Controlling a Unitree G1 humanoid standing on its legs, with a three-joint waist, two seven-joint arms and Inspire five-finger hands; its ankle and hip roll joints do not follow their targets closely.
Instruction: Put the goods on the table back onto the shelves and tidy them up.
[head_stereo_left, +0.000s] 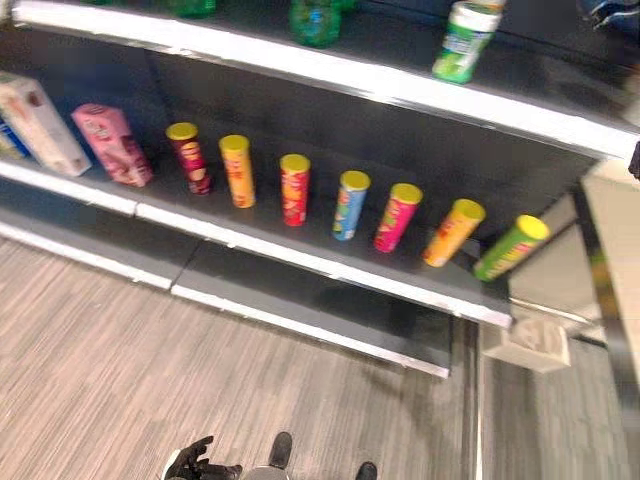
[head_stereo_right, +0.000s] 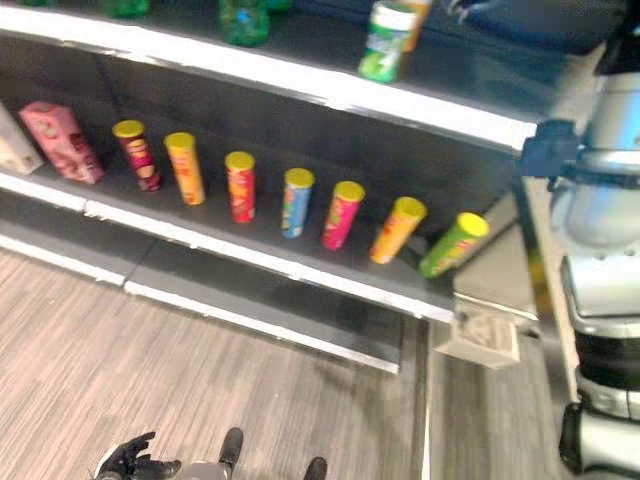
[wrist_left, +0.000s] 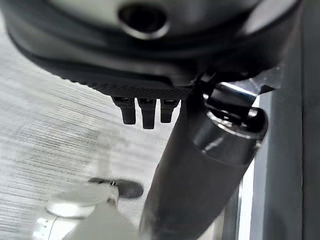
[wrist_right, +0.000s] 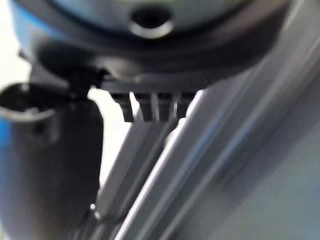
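Canisters (head_stereo_left: 351, 205) — a row of yellow-lidded tubes — stand across the middle of the frame on the dark shelf (head_stereo_left: 300, 250), all upright. Two boxes (head_stereo_left: 110, 143) sit at the left, and a green-and-white canister (head_stereo_left: 465, 40) stands on the upper shelf at top right. Left hand (head_stereo_left: 190, 463) hangs at the bottom edge over the wood floor, fingers relaxed, holding nothing. Right hand (wrist_right: 150, 107): its wrist view shows the fingers open, holding nothing. Seemingly between placements — next, fetching another item.
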